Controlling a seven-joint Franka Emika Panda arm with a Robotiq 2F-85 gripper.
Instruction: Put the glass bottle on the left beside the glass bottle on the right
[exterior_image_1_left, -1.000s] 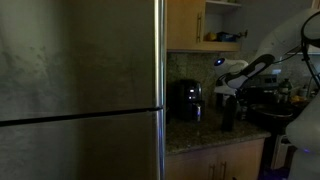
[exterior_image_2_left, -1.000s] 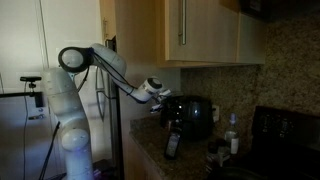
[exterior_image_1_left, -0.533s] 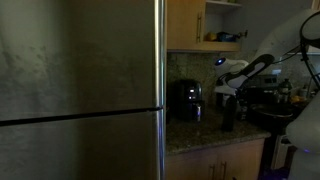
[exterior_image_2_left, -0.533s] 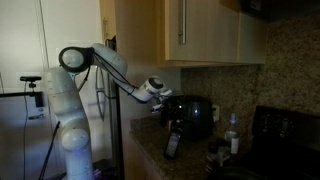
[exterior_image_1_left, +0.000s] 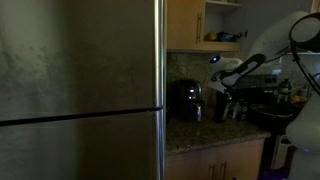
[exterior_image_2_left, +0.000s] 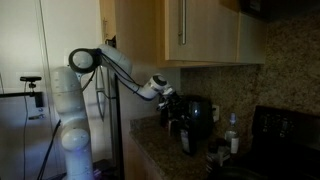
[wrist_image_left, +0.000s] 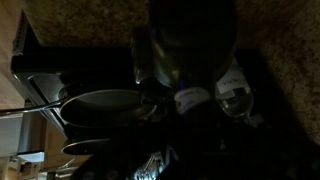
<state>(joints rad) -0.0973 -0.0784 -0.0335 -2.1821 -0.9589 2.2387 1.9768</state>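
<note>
The transport step is in hand: the gripper looks closed on the neck of the dark glass bottle, which hangs straight below it in front of the black coffee maker. The picture is too dim to show the fingers themselves or whether the bottle's base is clear of the table. In an exterior view the same bottle shows upright under the gripper, just past the coffee maker. The target, a clear glass bottle with a pale cap, stands further along the table near the backsplash, apart from the carried one. The wrist view shows the dark bottle filling the upper middle, with the clear bottle below and to one side of it. The next move, as I judge it, calls for sliding the load sideways along the table's edge, keeping it upright, then lowering it just beside the clear bottle and opening up only once the base sits flat. A small dark object sits on the table between the two bottles and could be knocked over. The coffee maker crowds the path at the rear, and pans lie on the stove beyond the target. The tall fridge blocks much of an exterior view.
</note>
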